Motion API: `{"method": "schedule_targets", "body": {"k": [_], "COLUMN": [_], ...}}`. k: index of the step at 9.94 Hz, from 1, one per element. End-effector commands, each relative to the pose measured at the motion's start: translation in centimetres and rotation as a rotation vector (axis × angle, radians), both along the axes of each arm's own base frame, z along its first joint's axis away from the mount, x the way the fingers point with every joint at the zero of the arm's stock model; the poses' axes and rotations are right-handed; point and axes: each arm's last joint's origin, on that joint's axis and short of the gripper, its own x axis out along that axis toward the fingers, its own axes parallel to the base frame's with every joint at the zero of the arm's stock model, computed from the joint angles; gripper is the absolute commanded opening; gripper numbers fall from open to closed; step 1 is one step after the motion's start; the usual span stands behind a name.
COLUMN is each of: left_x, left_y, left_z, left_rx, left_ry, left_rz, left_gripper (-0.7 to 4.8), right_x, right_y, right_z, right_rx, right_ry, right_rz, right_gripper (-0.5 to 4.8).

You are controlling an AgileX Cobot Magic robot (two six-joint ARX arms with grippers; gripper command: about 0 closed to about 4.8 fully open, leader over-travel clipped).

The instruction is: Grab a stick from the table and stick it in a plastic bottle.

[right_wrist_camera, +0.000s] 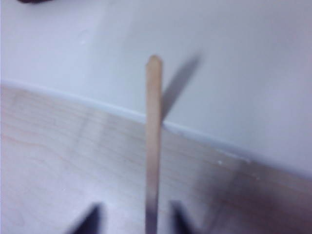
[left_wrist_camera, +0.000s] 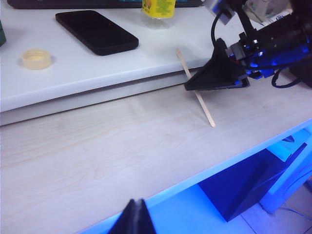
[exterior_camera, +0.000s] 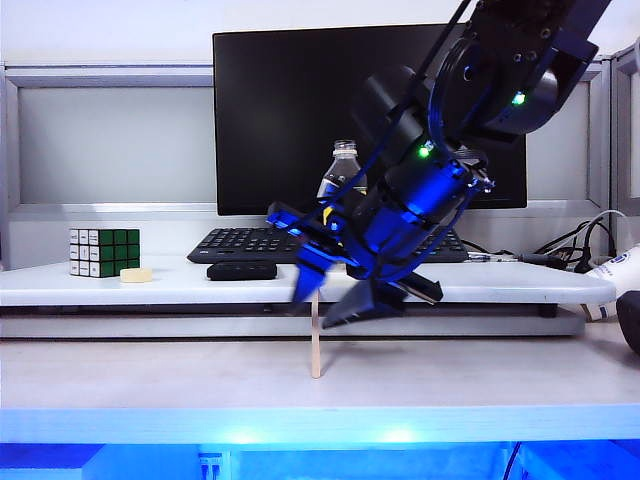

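Observation:
The stick is thin and pale tan. Its lower end rests on the table and its upper end rises past the shelf edge. My right gripper reaches down from the upper right and straddles the stick's upper part. In the right wrist view the stick runs between the two dark fingers of that gripper, with a gap on each side. The plastic bottle stands on the shelf behind the right arm, and its yellow label shows in the left wrist view. My left gripper is shut and empty over the table's blue-lit front edge.
A raised white shelf carries a Rubik's cube, a small round cream cap, a black phone and a keyboard in front of a monitor. Cables lie at the right.

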Motion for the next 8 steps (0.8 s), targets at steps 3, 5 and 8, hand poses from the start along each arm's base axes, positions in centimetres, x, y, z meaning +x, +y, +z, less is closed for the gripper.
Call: {"method": "schedule_targets", "body": {"k": [3, 5, 8], "left_x": [-0.05, -0.05, -0.05], "left_y": [-0.03, -0.03, -0.03], "left_z": [-0.09, -0.09, -0.09], "left_rx": [0.001, 0.001, 0.001], "left_ry": [0.011, 0.011, 0.011], "left_rz": [-0.012, -0.012, -0.012], "left_gripper": [-0.06, -0.06, -0.06], "right_x": [0.09, 0.10, 0.05], "right_y": [0.06, 0.03, 0.02], "right_z": [0.24, 0.23, 0.70], "right_rx": [-0.012, -0.020, -0.009], "right_ry": [-0.027, -0.032, -0.039], "right_rz": [-0.025, -0.031, -0.026], "right_gripper": [-0.09, -0.09, -0.09]}}
